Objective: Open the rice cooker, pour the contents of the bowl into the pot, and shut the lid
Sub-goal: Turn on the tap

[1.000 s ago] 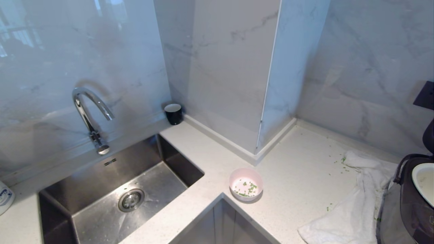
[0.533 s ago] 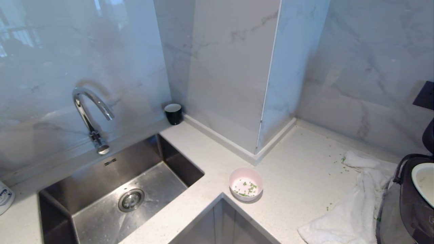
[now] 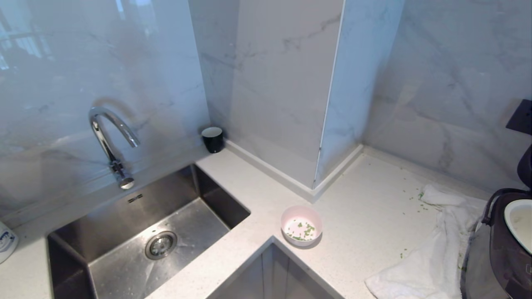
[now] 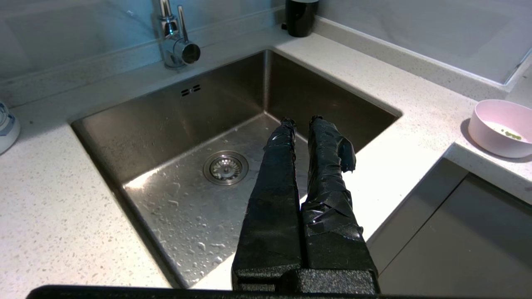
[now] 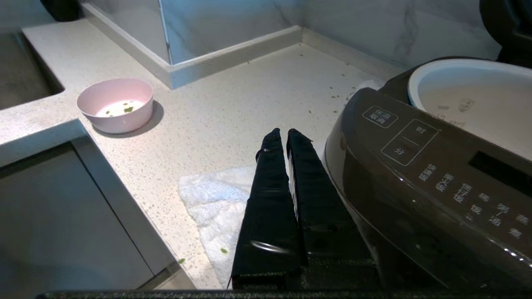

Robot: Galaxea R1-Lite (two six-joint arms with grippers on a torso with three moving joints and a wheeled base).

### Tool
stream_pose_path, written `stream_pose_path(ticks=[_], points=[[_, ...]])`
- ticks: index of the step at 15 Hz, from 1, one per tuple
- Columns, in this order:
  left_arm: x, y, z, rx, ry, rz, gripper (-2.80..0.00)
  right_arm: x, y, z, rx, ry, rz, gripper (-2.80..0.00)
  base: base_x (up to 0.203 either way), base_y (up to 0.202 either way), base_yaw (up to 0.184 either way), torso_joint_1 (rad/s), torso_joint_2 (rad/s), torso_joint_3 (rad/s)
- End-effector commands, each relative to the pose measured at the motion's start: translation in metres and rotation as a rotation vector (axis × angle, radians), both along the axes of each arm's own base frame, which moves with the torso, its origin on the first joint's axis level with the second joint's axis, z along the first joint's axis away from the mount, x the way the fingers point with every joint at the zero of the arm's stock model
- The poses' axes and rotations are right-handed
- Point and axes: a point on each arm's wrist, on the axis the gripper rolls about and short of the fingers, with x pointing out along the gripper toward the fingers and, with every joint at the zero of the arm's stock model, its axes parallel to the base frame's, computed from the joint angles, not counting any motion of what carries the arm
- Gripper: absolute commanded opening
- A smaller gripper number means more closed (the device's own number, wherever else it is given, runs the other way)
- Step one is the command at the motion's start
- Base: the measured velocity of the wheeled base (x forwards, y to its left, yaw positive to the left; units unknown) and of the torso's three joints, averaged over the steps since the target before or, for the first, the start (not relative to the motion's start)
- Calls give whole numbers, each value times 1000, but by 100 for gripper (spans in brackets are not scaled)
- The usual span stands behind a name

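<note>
The right gripper [image 5: 282, 133], its two black tape-wrapped fingers pressed together and holding nothing, hangs above the crumpled white towel [image 5: 212, 199] at the front edge of the pale speckled stone countertop [image 5: 232, 108], just beside the front panel of the large dark-brown rounded-square rice cooker [image 5: 432, 174]. The cooker stands open at the countertop's right end, its round cream-white inner pot [image 5: 469, 95] showing inside the body, while only a dark piece of the raised lid [image 5: 505, 25] is in view behind it. The small shallow pale pink bowl [image 5: 115, 104] sits well apart from this gripper, on the countertop near the inner corner of its front edge, and a few chopped bright-green bits [image 5: 124, 109] lie on its white inside. The left gripper [image 4: 300, 120], fingers close together with only a narrow slit at the tips and nothing between them, hangs over the stainless-steel sink [image 4: 137, 137] with its round drain [image 4: 225, 167], facing the chrome curved faucet [image 4: 176, 41] and a black cup [image 4: 300, 16] at the back corner. Compared with the head view a second earlier, the bowl, towel, cooker and scattered green bits lie exactly where they were, and neither arm appears in it.
</note>
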Motion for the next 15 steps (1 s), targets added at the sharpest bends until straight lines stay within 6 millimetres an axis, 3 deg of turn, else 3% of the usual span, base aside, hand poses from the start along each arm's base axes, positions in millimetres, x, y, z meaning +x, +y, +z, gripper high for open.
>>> stream_pose_path(ticks=[1, 4, 6, 9, 12, 15], points=[[0, 0, -1, 1, 2, 2, -280, 1, 0, -3, -3, 9, 1, -280, 0, 0, 0, 0, 0, 0], [-1, 0, 5, 23, -17, 2, -280, 1, 0, -3, 47, 11, -4, -280, 0, 0, 0, 0, 0, 0], [-8, 0, 29, 24, -55, -7, -280, 1, 0, -3, 49, 10, -7, -280, 0, 0, 0, 0, 0, 0], [3, -2, 62, 23, 20, -55, -280, 1, 0, -3, 49, 10, -7, -280, 0, 0, 0, 0, 0, 0], [39, -2, 91, 18, 138, -72, -280, 1, 0, -3, 51, 8, -7, -280, 0, 0, 0, 0, 0, 0], [106, 1, 105, 16, 256, -28, -280, 1, 0, -3, 51, 8, -7, -280, 0, 0, 0, 0, 0, 0]])
